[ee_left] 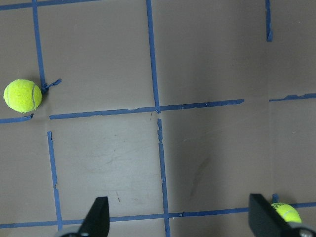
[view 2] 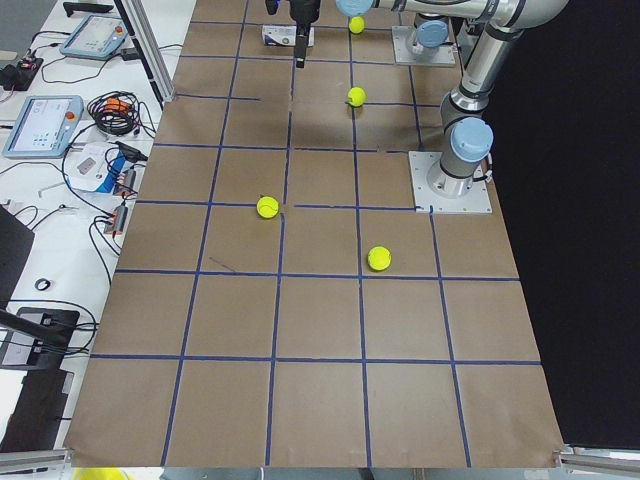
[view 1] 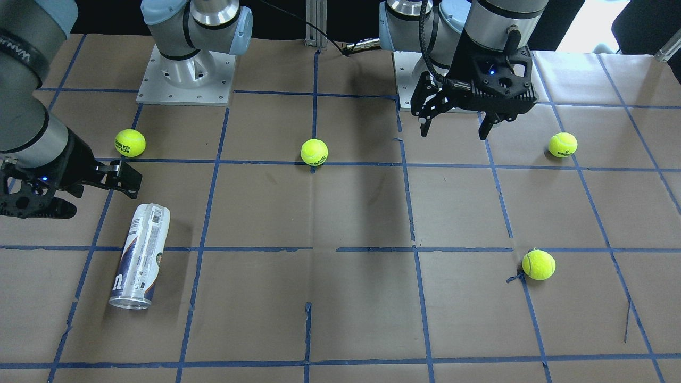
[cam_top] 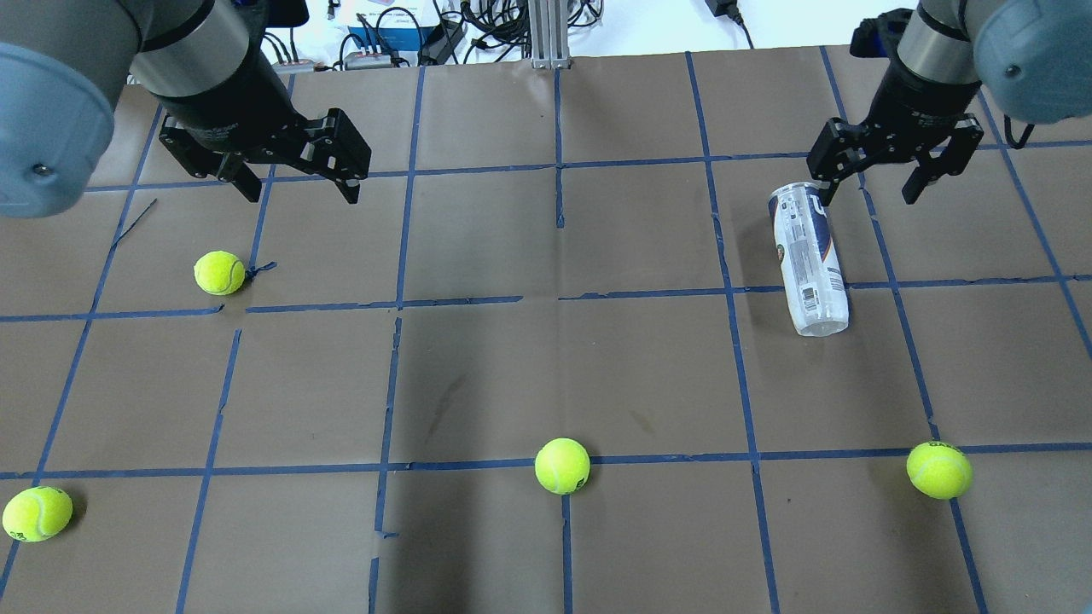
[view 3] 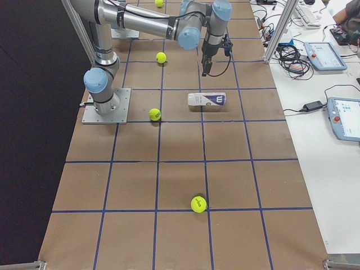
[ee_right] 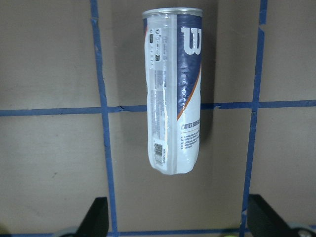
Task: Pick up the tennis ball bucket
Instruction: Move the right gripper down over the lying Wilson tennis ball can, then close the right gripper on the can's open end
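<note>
**Q:** Overhead view, left to right: what do you have?

**A:** Your left gripper (cam_top: 301, 193) hangs over the far-left squares of the table (cam_top: 478, 375), jaws spread wide with nothing between them. One tennis ball (cam_top: 219, 273) sits near it. Three more balls lie along the robot's side of the table.

**Q:** And the bucket?

**A:** It is on the right half. The tennis ball bucket (cam_top: 809, 260) lies on its side on the table, across a blue tape line (cam_top: 648, 294), with its silvery rim pointing away from the robot. Your right gripper (cam_top: 870, 194) hovers above it, jaws wide and empty. Its wrist camera looks straight down on the bucket and shows no contact.

**Q:** Progress?

**A:** Judged as barely begun. The right gripper is lined up, but the bucket is not gripped or raised. You have yet to come down, close across the body and lift. The round, slick wall may roll or slip, so centre the jaws first.
</note>
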Tool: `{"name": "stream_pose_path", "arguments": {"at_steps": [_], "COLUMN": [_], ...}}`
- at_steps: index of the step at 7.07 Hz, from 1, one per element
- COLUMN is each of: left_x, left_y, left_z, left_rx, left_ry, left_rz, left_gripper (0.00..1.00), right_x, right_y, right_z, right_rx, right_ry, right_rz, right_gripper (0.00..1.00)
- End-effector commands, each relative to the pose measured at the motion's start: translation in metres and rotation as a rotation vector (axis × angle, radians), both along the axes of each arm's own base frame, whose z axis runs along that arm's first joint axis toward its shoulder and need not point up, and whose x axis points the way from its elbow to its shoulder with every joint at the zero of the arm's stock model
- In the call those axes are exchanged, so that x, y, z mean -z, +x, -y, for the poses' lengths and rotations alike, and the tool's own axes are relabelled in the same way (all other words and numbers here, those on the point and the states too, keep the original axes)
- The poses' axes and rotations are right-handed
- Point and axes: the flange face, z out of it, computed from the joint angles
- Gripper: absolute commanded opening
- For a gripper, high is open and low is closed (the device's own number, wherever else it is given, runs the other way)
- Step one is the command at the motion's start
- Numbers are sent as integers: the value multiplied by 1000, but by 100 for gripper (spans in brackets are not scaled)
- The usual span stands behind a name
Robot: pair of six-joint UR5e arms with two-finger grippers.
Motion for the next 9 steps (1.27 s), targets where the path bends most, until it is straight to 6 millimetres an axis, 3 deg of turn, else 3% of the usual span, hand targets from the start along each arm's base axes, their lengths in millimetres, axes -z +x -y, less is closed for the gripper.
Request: {"name": "stream_pose_path", "arguments": {"at_steps": [1,2,5,9], "left_x": [-1,-1,2,2], "left_y": [1,2,1,1], "left_z": [-1,3,7,7], "left_rx": [0,-3,-3,-1], "left_ry": [1,-2,-3,-3], "left_rz": [3,-4,-5,-5], "left_gripper": [100,100,100,100], "right_x": [55,81,135,160], "right_y": [-21,-22,-24,-9], "right_z": [12,21,41,56], "right_rx": [-15,-14,-9,1], "right_ry": [-3,-3,21,-19], "right_rz": [14,17,27,100], "right_gripper": [100,100,100,100]}}
